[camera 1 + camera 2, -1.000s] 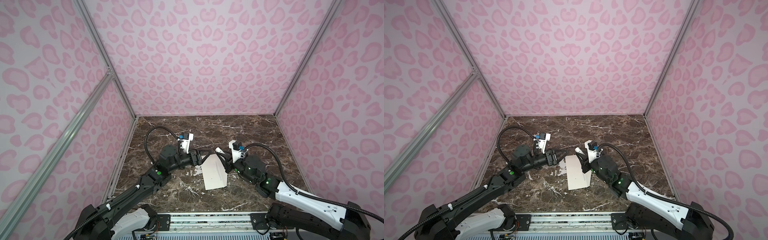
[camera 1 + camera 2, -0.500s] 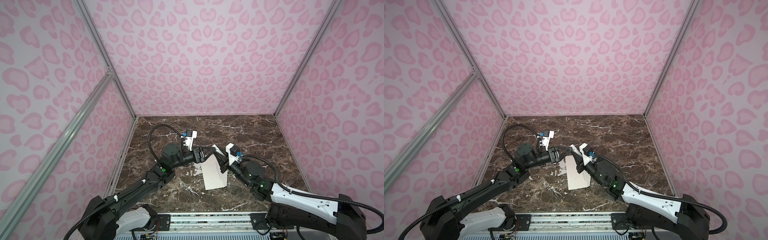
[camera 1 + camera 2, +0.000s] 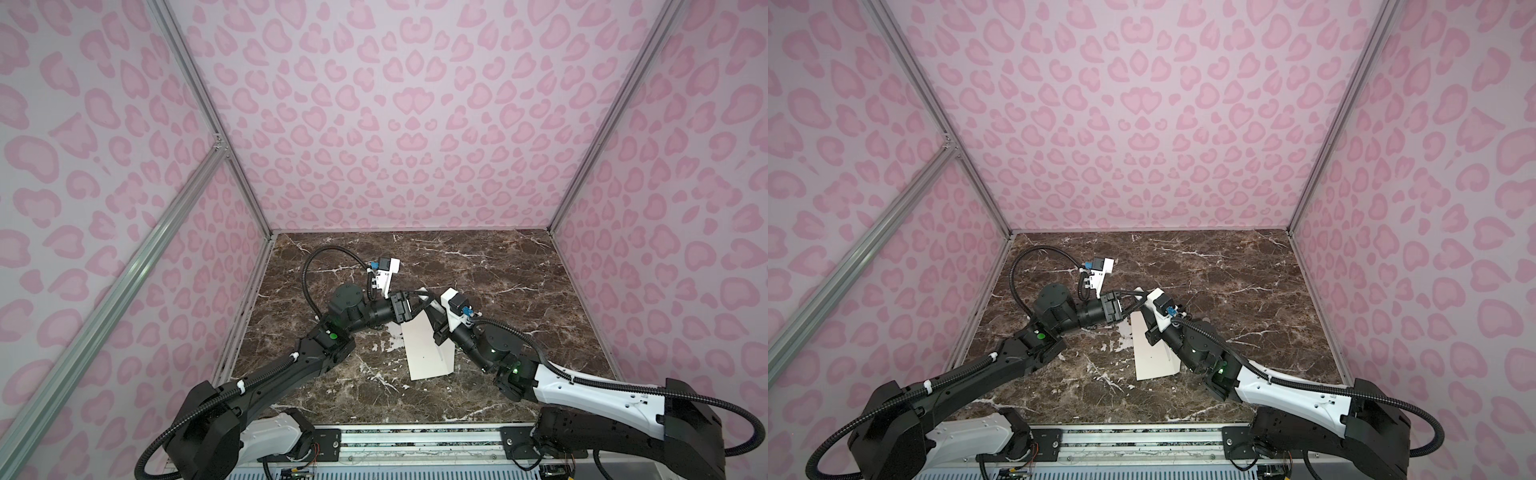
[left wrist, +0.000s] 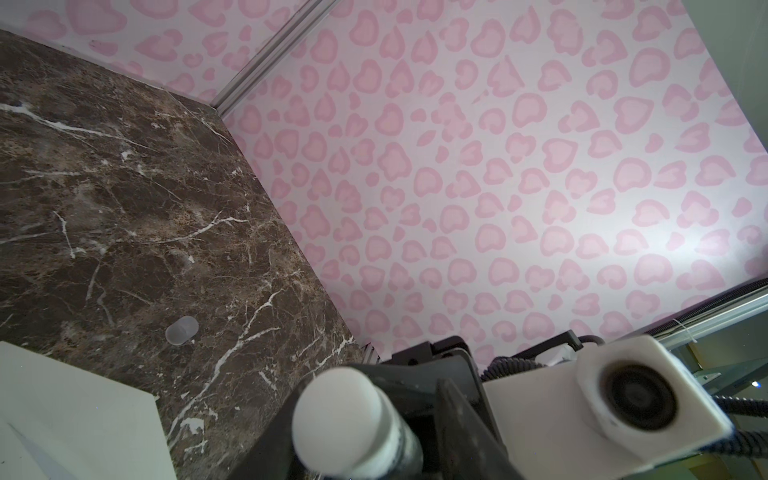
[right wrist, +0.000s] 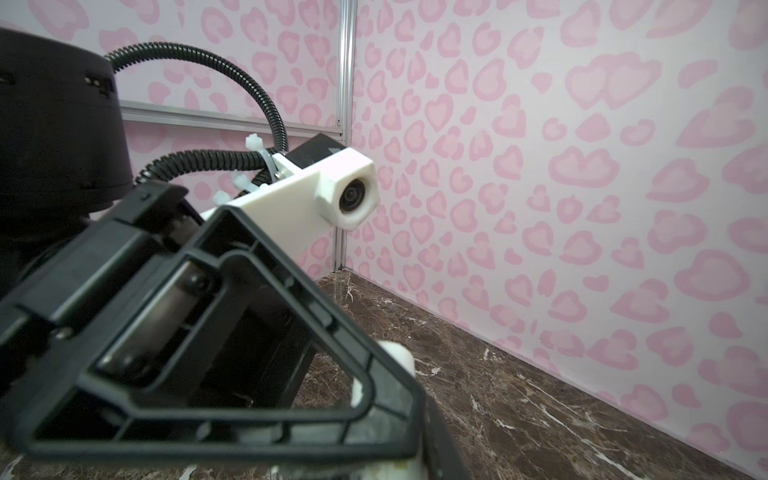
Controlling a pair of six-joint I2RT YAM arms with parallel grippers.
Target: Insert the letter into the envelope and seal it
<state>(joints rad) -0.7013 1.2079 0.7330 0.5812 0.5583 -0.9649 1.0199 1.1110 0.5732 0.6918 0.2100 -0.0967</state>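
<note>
No letter is showing, so it is probably inside the envelope (image 3: 428, 353) already; sealing is waiting. The right pincer (image 4: 370, 432) is clamping a white stick (image 4: 336, 407); whether the left pincer (image 3: 417, 303) is gripping it too I cannot tell

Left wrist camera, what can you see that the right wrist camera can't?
Only the left wrist view shows a corner of the cream envelope, a small clear cap lying on the table, and the right arm's camera. Only the right wrist view shows the left arm's camera and its ribbed black cable. Both show the white stick, the brown marble table and the pink heart-spotted walls.
</note>
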